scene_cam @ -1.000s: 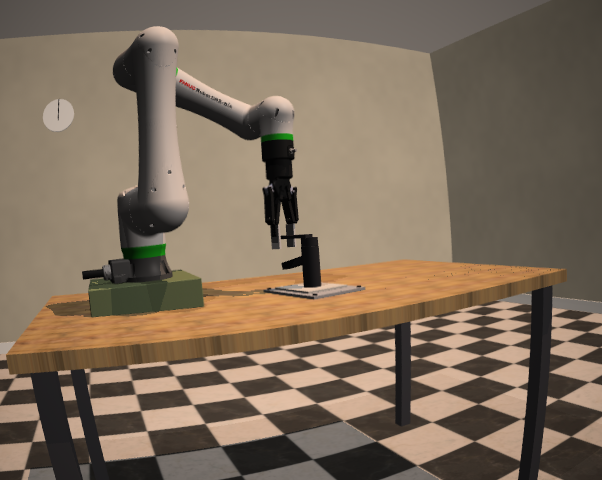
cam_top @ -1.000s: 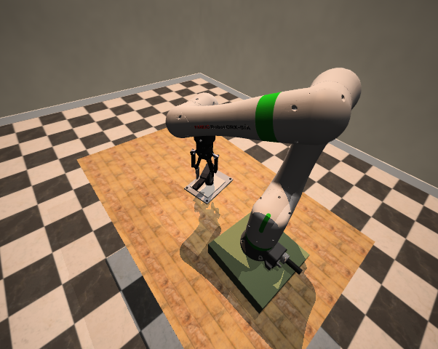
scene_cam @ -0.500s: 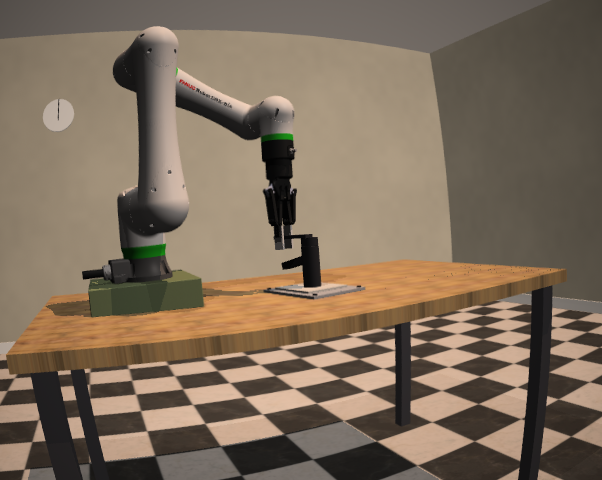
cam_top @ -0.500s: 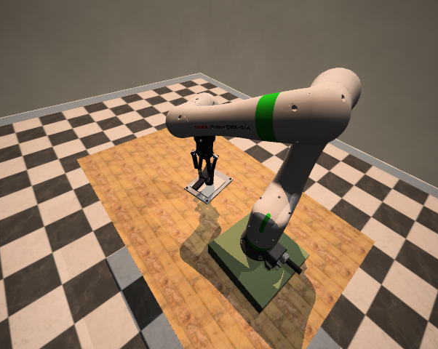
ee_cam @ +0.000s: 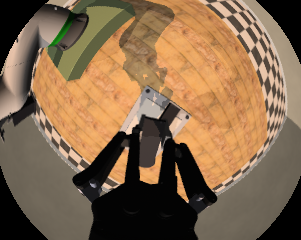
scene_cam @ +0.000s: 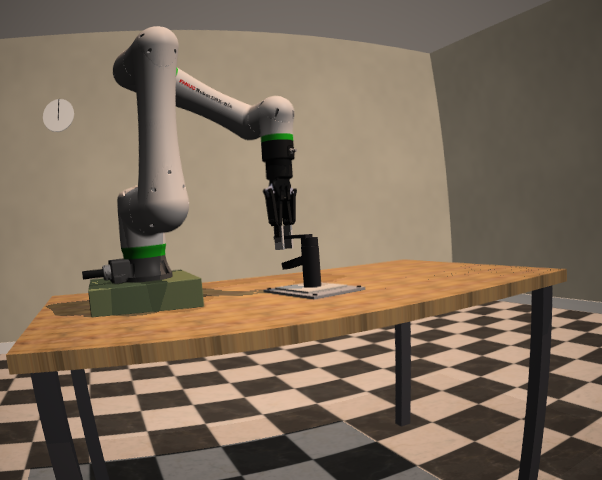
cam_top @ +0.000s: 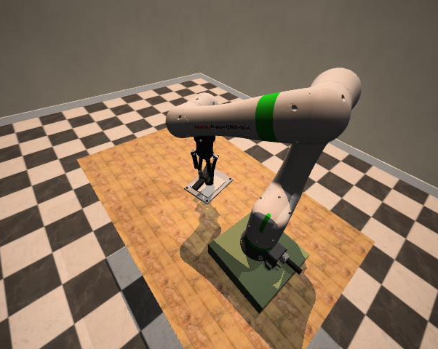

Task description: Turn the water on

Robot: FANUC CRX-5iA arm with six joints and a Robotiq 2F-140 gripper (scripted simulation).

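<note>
Hand on the lever!
The hand (scene_cam: 283, 242) clamps the tap's (scene_cam: 310, 263) roughly level lever (scene_cam: 297, 237), above the grey plate (scene_cam: 337, 289) on the bench (scene_cam: 420, 289).

You see a black tap (scene_cam: 311, 263) standing upright on a grey square plate (scene_cam: 337, 290) near the middle of the tabletop (scene_cam: 420, 289). Its lever (scene_cam: 299, 237) juts out level from the top, leftward, above the shorter spout (scene_cam: 292, 263).
</note>
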